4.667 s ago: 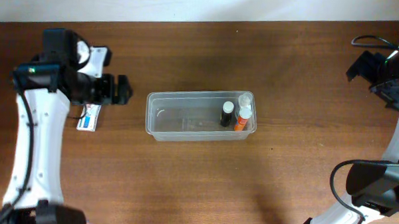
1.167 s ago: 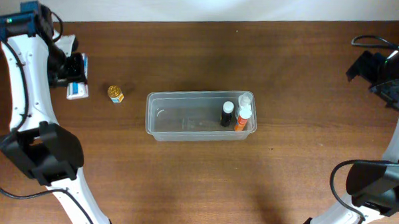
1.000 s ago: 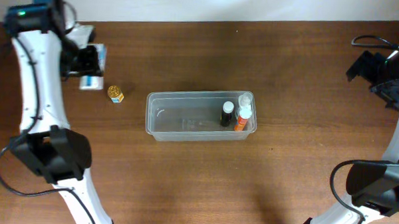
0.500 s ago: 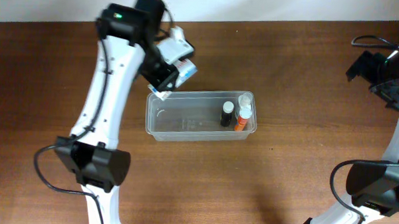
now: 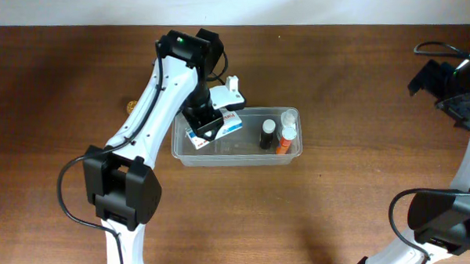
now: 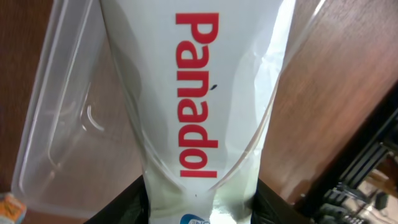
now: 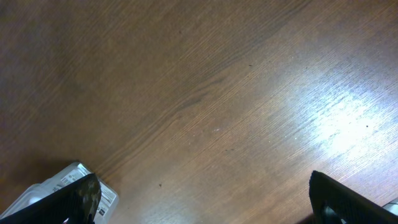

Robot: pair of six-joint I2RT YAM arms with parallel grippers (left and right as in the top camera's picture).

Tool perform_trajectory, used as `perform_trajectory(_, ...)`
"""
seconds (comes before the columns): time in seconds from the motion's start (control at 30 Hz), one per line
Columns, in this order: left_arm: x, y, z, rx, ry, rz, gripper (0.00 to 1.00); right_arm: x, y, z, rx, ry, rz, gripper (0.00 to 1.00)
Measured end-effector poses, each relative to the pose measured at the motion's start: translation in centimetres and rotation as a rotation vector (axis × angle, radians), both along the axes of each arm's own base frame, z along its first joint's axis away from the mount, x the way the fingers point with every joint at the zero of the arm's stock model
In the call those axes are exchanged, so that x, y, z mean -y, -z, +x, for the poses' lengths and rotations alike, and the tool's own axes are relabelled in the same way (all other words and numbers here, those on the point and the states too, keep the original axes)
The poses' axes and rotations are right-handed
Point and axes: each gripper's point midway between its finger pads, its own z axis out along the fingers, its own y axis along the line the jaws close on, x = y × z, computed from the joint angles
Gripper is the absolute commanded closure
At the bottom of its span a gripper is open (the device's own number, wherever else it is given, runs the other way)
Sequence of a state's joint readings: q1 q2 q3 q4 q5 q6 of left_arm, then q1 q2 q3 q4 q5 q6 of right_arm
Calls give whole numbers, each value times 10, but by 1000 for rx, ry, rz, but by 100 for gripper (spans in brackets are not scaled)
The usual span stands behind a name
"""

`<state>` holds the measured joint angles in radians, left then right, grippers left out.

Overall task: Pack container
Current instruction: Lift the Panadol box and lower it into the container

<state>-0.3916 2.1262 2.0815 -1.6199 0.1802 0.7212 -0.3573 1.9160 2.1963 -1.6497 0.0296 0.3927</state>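
The left fingers pinch a white medicine box, tipped into the left end of the clear container mid-counter. The right fingers are spread wide.

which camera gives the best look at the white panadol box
The left wrist view: the white cardboard Panadol box fills it, red lettering readable. Overhead shows it small, gripped by the left end effector over the clear plastic container's left end. The right wrist misses it.
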Motion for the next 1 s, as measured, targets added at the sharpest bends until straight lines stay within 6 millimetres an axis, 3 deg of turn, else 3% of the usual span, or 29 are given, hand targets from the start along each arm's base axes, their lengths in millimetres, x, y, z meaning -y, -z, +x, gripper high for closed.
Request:
perform_trajectory(0.37, 8, 10, 5, 26, 121, -58, 53, 0, 0, 0, 0, 0, 0, 2)
perform_trajectory(0.7, 10, 41, 10, 47, 161, -69, 53, 0, 0, 0, 0, 0, 0, 2)
perform_trajectory(0.8, 11, 49, 12, 55, 170, -72, 43, 0, 0, 0, 0, 0, 0, 2)
perform_trajectory(1.0, 15, 62, 19, 90, 196, -90, 40, 0, 0, 0, 0, 0, 0, 2)
